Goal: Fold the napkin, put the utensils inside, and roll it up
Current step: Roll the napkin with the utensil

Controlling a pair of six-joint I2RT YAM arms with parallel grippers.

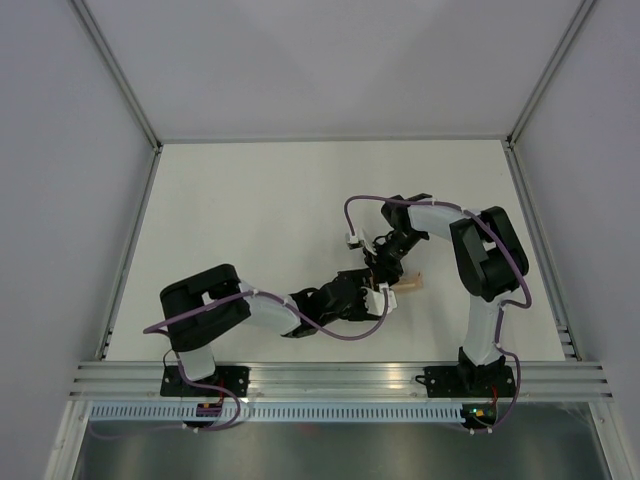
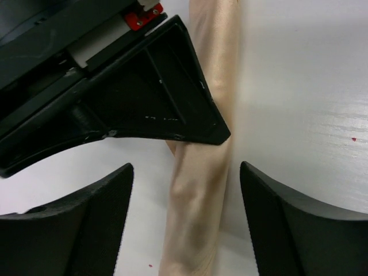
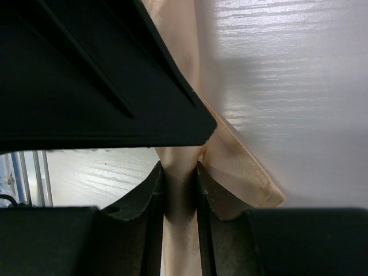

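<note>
We judge the task to be near its end. The napkin lies on the table as a long, narrow peach tube. No flat sheet shows anywhere, so the folding looks done and the rolling done or nearly so. In the top view it sits right of centre on the near half of the table. It is mostly hidden under the two grippers, with only a short peach end poking out to the right.

The right gripper has its jaws drawn narrow and pinched on the napkin, the cloth squeezed thin between them. Beside the pinch a flat, layered corner of cloth sticks out sideways, so that end looks not fully tucked. The left gripper has its jaws wide, one on each side of the tube and apart from the cloth as far as we can see. It sits just beside the right gripper along the tube's length.

Whether the utensils are inside we cannot tell. None show in any view, and the cloth shows no hard outline we could call a handle. What seems left is to tidy the loose corner, let go, and draw both arms clear.

Counting: one napkin; two arms with two grippers, one clamped and one spread; no utensils in view.
</note>
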